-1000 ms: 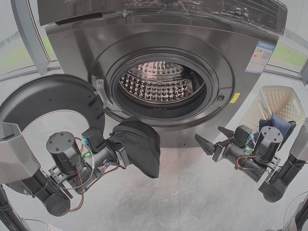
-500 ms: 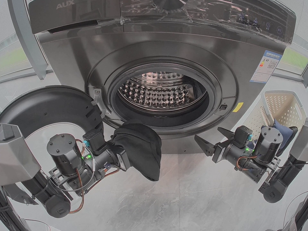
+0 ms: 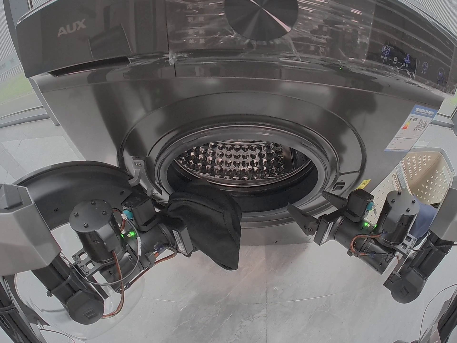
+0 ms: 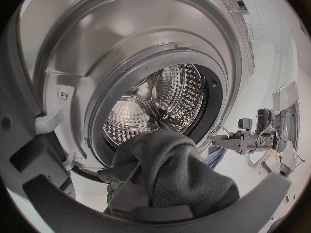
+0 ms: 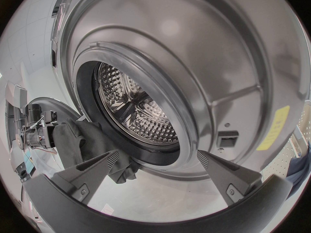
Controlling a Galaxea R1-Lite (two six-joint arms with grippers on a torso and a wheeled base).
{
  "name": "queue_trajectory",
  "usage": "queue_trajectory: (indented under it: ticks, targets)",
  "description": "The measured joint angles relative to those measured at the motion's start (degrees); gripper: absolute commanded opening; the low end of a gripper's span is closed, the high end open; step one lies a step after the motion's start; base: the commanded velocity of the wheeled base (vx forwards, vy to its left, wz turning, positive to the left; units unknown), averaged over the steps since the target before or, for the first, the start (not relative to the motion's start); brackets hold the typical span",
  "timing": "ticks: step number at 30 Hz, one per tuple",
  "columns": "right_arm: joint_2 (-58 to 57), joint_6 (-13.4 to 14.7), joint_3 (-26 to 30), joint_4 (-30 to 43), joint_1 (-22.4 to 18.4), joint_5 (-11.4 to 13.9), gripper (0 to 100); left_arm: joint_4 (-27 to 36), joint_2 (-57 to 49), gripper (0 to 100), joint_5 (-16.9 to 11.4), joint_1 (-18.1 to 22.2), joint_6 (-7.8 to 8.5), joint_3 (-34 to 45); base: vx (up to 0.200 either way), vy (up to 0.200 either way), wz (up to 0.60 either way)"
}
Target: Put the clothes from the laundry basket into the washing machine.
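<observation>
The washing machine (image 3: 228,96) stands in front of me with its drum (image 3: 243,160) open. My left gripper (image 3: 190,222) is shut on a black garment (image 3: 212,225) that drapes over its fingers and hides them. The garment's upper edge rests at the lower left lip of the drum opening, and it also hangs low in the left wrist view (image 4: 175,172). To the right of the opening, my right gripper (image 3: 308,202) is open and holds nothing (image 5: 157,156). At the far right, the laundry basket (image 3: 426,175) holds a blue garment (image 3: 426,213).
The machine's round door (image 3: 71,186) is swung open to the left, just behind my left arm. Pale tiled floor (image 3: 266,291) lies below both arms. The basket stands close against the machine's right front corner.
The head view has closed in on the machine, which now looks larger. The black garment has come up against the drum's lower rim. Both arms keep nearly the same pose.
</observation>
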Motion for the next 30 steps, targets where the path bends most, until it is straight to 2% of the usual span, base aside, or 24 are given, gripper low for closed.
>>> queue_trajectory:
  ticks: [12,18,24,30]
  targets:
    - [0.0,0.0,0.5,0.1,0.6,0.0,100,0.0,0.2,0,0.0,-0.3,0.01,0.0,0.0,0.0,0.0]
    - [-0.6,0.0,0.9,0.1,1.4,-0.2,100,0.0,0.1,0,0.0,-4.0,-0.07,-0.9,0.0,0.0,0.0]
    - [-1.5,-0.2,1.5,0.1,1.9,-0.2,100,-0.1,3.4,0,0.1,-6.0,0.37,-7.5,0.0,0.0,0.0]
    - [-2.0,-0.7,3.4,0.0,2.8,0.8,100,0.0,10.0,0,0.2,-5.9,0.72,-17.0,0.0,0.0,0.0]
